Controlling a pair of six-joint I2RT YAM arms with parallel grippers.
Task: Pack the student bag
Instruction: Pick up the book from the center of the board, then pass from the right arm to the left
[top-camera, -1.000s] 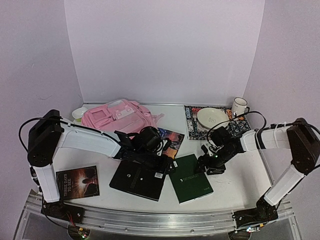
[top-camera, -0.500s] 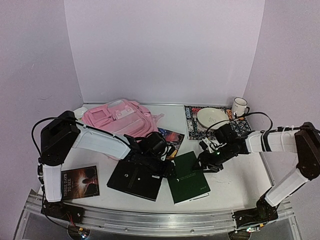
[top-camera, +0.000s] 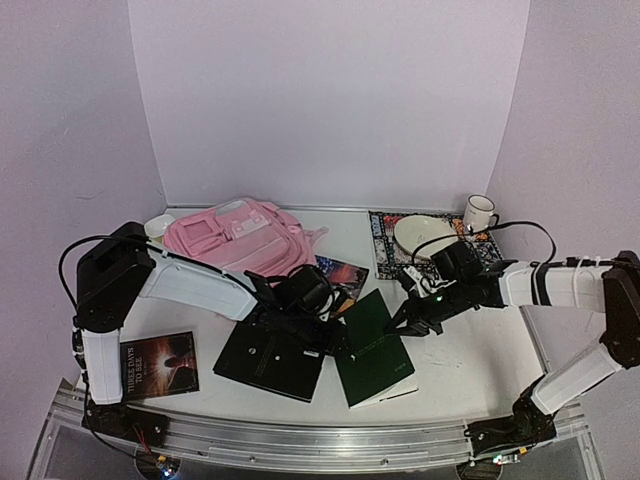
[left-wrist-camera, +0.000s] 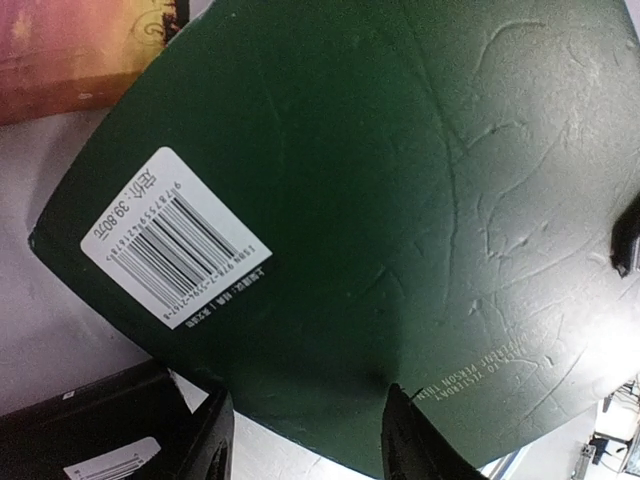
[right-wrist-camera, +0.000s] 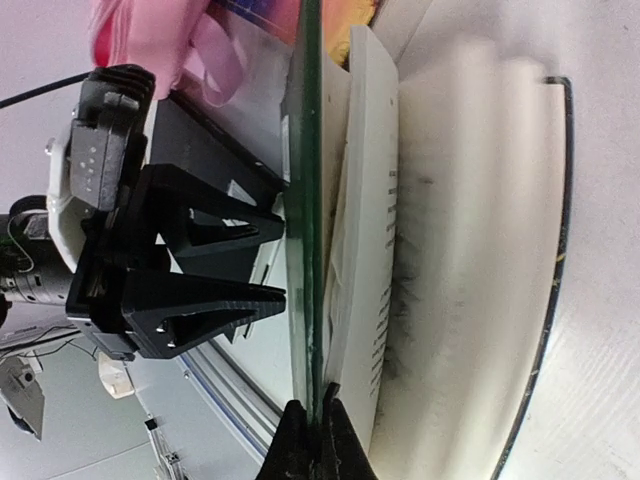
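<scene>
Between the right gripper (top-camera: 405, 328) and the left gripper (top-camera: 333, 340), the green book (top-camera: 372, 345) tilts off the surface (top-camera: 470, 360). The right is pinched tight on its cover edge, the left half open opposite. Next, it likely needs carrying to the bag (top-camera: 240, 232) behind the left gripper.

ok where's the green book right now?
Top view: the green book lies front centre on the table, just right of the black book, its cover edge pinched by the right claw.
</scene>
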